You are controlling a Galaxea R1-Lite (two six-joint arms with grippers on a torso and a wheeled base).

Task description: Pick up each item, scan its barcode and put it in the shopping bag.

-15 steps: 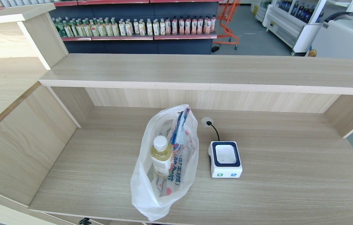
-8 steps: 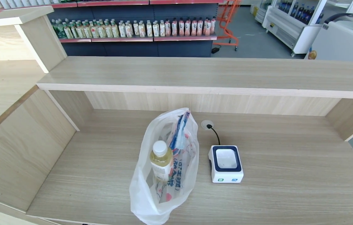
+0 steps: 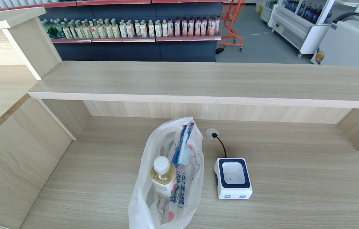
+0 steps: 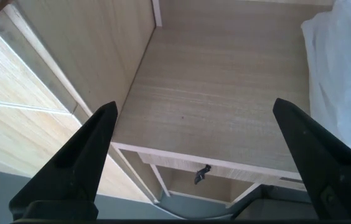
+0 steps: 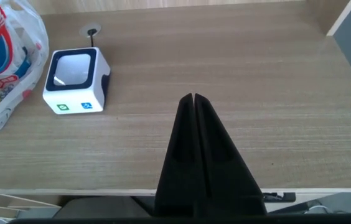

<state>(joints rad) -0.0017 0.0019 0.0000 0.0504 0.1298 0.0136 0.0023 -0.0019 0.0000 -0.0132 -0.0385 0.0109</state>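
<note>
A thin white shopping bag (image 3: 166,178) stands on the wooden counter (image 3: 293,178), open at the top. Inside it are a bottle of yellow drink with a white cap (image 3: 162,175) and a blue, white and red snack packet (image 3: 182,149). To its right sits the white barcode scanner (image 3: 233,178) with a dark-framed window and a black cable. My left gripper (image 4: 194,118) is open with nothing between its fingers, held above the counter's front left corner, the bag (image 4: 343,68) off to one side. My right gripper (image 5: 193,102) is shut and empty, above the counter's front edge, with the scanner (image 5: 76,81) and the bag (image 5: 4,68) beyond it.
A raised wooden ledge (image 3: 198,79) runs along the back of the counter, with side panels (image 3: 17,149) at left and right. A cable hole (image 3: 212,133) lies behind the scanner. Store shelves of bottles (image 3: 134,28) and chest freezers (image 3: 348,41) stand beyond.
The whole head view has shifted: bag, scanner and counter sit lower in the picture now, so the camera has moved. Bag and scanner keep their places relative to each other.
</note>
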